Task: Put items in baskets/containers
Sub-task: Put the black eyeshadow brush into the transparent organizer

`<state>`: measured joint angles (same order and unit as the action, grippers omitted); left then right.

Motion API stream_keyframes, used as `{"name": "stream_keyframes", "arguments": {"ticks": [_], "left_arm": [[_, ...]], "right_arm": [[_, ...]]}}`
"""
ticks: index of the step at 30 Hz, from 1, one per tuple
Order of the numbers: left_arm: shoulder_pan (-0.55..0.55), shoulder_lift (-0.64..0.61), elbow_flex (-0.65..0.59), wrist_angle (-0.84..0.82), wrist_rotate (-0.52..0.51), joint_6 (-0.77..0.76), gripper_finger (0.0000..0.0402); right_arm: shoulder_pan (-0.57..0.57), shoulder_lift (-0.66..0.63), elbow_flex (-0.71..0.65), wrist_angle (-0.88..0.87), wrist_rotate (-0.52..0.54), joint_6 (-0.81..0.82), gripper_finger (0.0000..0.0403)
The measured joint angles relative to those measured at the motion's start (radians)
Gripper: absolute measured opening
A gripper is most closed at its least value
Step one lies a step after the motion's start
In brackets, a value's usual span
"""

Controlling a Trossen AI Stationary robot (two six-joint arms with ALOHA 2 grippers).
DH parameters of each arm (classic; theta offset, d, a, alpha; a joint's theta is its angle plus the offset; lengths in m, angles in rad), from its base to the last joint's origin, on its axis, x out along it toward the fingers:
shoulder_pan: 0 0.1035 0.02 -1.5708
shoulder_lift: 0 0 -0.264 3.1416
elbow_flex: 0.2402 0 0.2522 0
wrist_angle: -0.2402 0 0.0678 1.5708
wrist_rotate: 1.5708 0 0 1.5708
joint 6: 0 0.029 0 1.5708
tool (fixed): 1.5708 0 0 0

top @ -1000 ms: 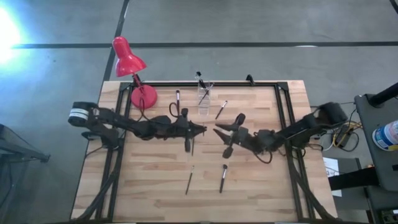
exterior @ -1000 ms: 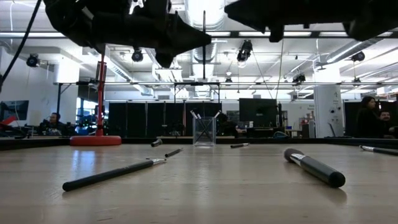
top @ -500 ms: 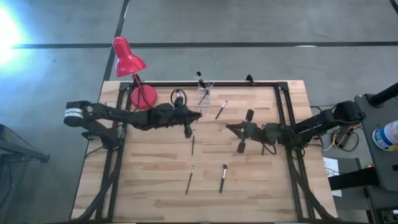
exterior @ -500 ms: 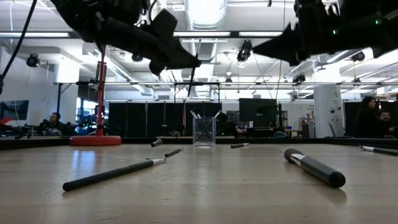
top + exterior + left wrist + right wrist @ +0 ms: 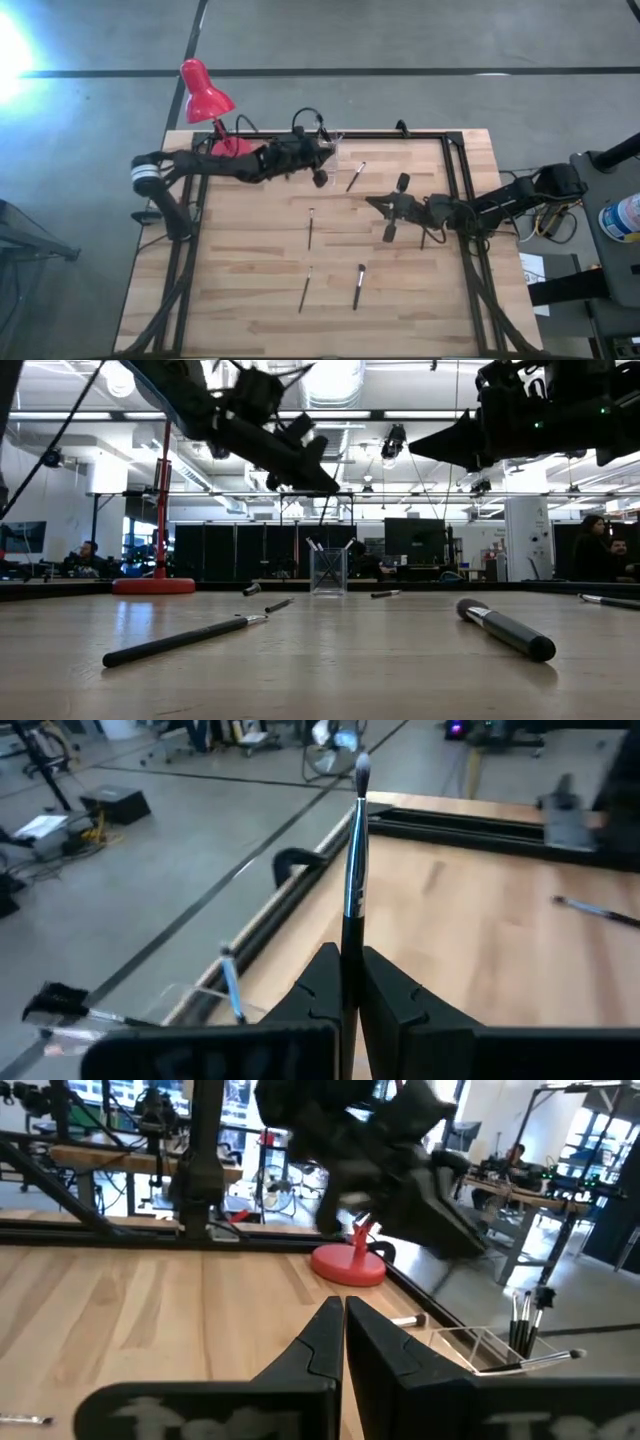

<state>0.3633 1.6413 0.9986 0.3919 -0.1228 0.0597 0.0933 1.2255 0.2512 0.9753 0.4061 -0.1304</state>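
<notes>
Spreading under both arms, the pale wooden desk (image 5: 250,280) is still carrying several thin dark brushes (image 5: 358,285), while the small clear plastic holder (image 5: 327,571) at its far edge is keeping only a few, the left gripper (image 5: 343,982) nearing it with jaws pinching one slim brush (image 5: 354,855) and the right gripper (image 5: 343,1325) waiting mid-desk, jaws nearly closed on nothing.
</notes>
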Motion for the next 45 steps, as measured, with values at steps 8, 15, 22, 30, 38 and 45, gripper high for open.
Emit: {"name": "stream_keyframes", "arguments": {"ticks": [8,15,22,30,38,45], "left_arm": [[0.092,0.114,0.087,0.001,0.016,0.026,0.0012],[0.131,0.207,0.174,-0.012,0.057,0.03,0.0012],[0.149,0.232,0.199,-0.086,0.061,0.025,0.0012],[0.168,0.233,0.192,-0.106,0.082,0.013,0.0012],[0.176,0.234,0.19,-0.133,0.087,0.01,0.0012],[0.179,0.234,0.171,-0.142,0.106,0.009,0.0016]], "right_arm": [[0.0,0.0,0.0,0.0,-0.01,-0.006,0.0008],[0.0,0.0,0.0,0.0,-0.018,-0.004,0.0008],[0.0,0.0,0.0,0.001,-0.018,-0.005,0.0008],[0.0,0.0,0.0,0.001,-0.018,-0.004,0.0008],[0.0,0.001,0.0,0.001,-0.018,-0.003,0.0008],[0.0,0.001,0.0,0.002,-0.018,-0.001,0.0008]]}}
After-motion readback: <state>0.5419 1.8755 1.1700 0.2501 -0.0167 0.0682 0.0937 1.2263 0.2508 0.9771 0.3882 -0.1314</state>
